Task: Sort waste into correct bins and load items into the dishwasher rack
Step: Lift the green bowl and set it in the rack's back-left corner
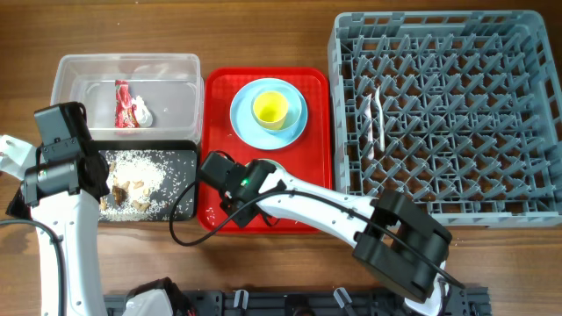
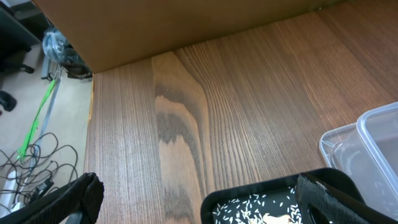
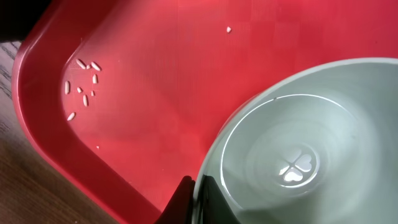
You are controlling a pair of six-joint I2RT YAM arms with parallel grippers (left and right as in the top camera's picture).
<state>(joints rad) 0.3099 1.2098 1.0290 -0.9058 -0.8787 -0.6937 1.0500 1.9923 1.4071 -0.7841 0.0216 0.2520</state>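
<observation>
The right gripper (image 3: 198,200) is pinching shut on the near rim of the pale mint bowl (image 3: 298,162), one finger inside and one outside, at the bottom of the right wrist view. The bowl is sitting in the lower middle of the red tray (image 3: 124,68), where a few loose rice grains (image 3: 81,87) are lying beside it. Overhead, the arm is hiding the bowl. Higher on the tray, the yellow cup (image 1: 270,108) is standing upright on the light blue plate (image 1: 244,123). At the right of the frame, the grey dishwasher rack (image 1: 336,88) is holding two white plastic utensils (image 1: 376,118) near its left side.

The left gripper (image 2: 199,186) is hovering with its fingers spread wide and holding nothing, over the wooden surface (image 2: 186,106) at the black bin (image 1: 182,189). That bin is carrying white rice with brown bits (image 1: 132,175). Just above it, the clear bin (image 1: 66,83) is holding the red wrapper (image 1: 124,104) and the white paper scrap (image 1: 141,114).
</observation>
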